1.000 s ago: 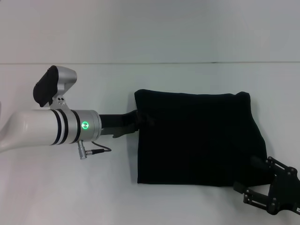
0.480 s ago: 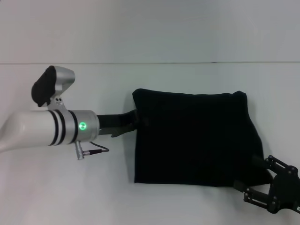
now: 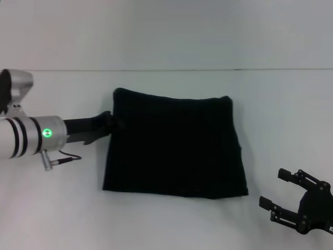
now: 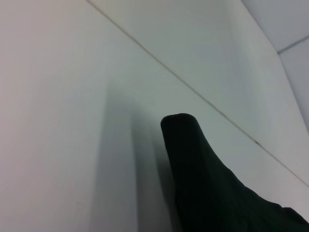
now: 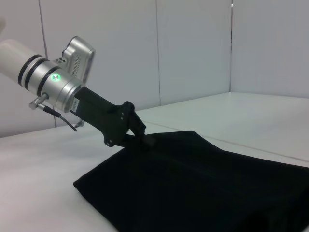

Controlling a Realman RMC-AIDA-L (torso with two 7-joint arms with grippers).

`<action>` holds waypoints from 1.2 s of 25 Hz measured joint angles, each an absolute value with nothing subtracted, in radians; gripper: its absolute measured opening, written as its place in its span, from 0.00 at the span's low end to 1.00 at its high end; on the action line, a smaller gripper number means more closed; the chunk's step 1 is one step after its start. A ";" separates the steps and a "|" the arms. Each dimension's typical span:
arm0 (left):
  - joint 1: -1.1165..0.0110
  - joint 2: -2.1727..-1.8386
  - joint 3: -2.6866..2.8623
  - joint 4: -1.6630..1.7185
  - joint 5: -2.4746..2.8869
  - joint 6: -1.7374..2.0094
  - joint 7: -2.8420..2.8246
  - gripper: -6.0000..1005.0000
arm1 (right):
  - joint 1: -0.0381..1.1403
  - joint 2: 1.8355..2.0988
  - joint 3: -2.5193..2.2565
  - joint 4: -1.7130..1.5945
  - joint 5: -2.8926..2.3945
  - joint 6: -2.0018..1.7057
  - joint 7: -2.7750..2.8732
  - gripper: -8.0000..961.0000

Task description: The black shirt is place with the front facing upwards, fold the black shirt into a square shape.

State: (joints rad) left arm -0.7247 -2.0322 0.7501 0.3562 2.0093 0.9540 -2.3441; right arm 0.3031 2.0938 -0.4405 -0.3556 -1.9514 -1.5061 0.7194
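At the 9 o'clock side of the head view, the left claw (image 3: 110,123) reaches in level over the table (image 3: 171,52), its arm coming from the far left edge. Its tips are pressed together on the left hem of the black shirt (image 3: 174,148), near that edge's far corner; the right wrist view shows the same pinch, the left claw (image 5: 142,137) biting a small raised ridge of cloth.

From that claw the black shirt lies toward 3 o'clock. It is already a compact, roughly square dark pad in the middle of the table, slightly narrower at its far edge than at its near one, with no lettering showing on the upper face. Its sides are close to equal, so no long axis stands out clearly. In the left wrist view only a rounded dark fold of the black shirt (image 4: 193,159) rises against the pale table.

Toward 4 o'clock from the pad, just off its near right corner, the right claw (image 3: 291,200) hangs with fingers spread and holds nothing. The left claw is therefore the one in contact, and any further tidying or letting go seems to fall to it. Nothing else stands on the table to hinder either arm.
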 joint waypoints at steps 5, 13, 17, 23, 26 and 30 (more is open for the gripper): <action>-0.711 -2.028 0.750 0.364 2.009 0.943 -2.337 0.05 | 0.308 2.095 -0.435 -0.351 -1.950 -1.501 0.719 0.91; -0.689 -2.037 0.733 0.398 1.985 0.986 -2.236 0.07 | 0.315 2.095 -0.417 -0.344 -1.950 -1.496 0.718 0.91; -0.651 -2.036 0.727 0.467 1.981 1.053 -2.151 0.35 | 0.320 2.095 -0.406 -0.344 -1.950 -1.498 0.717 0.91; -0.519 -2.084 0.629 0.615 1.869 1.273 -1.686 0.58 | 0.336 2.095 -0.392 -0.339 -1.950 -1.503 0.713 0.91; -0.456 -2.097 0.592 0.624 1.800 1.456 -1.424 0.63 | 0.344 2.096 -0.378 -0.327 -1.948 -1.502 0.712 0.91; -0.393 -2.104 0.586 0.621 1.809 1.654 -1.218 0.71 | 0.346 2.097 -0.365 -0.314 -1.945 -1.507 0.703 0.91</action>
State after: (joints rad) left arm -0.3930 -2.1043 0.5860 0.6215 1.8091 1.6537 -1.2180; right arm 0.3461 2.0966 -0.3648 -0.3141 -1.9452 -1.5066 0.7026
